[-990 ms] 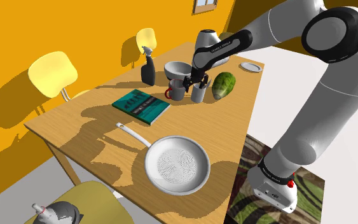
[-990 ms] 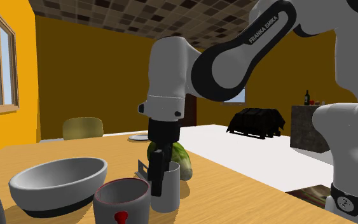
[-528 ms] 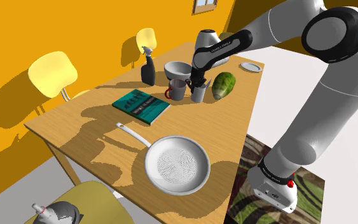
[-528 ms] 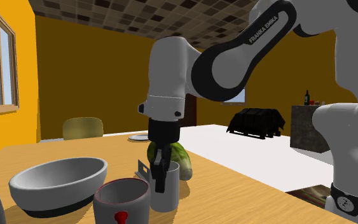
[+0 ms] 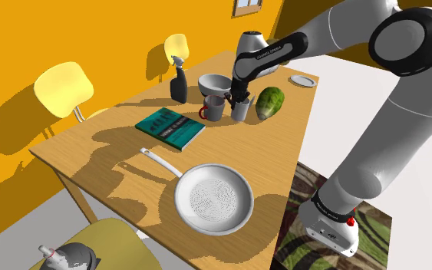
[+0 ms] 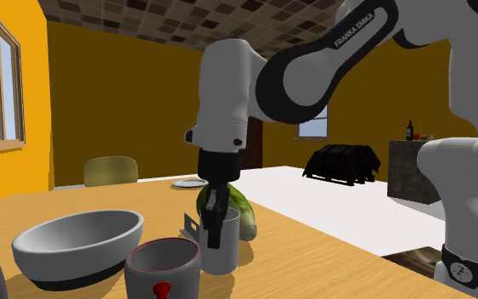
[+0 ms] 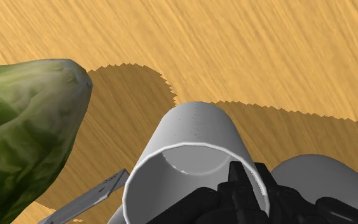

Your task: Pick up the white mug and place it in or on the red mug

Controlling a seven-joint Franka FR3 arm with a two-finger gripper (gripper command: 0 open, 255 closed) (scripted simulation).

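Gripper [image 6: 215, 228] pinches the rim wall of the white mug [image 6: 226, 255], one finger inside. The mug hangs just beside the red-rimmed grey mug [image 6: 165, 270], between it and a green vegetable [image 5: 268, 103]. Contact with the table [image 5: 114, 153]: cannot tell.

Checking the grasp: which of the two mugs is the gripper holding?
The plain white mug beside the green vegetable; the gripper clasps its rim. The red-handled mug stands free.

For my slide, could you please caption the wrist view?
Pincer clasps white mug by rim over wooden table, green vegetable alongside.
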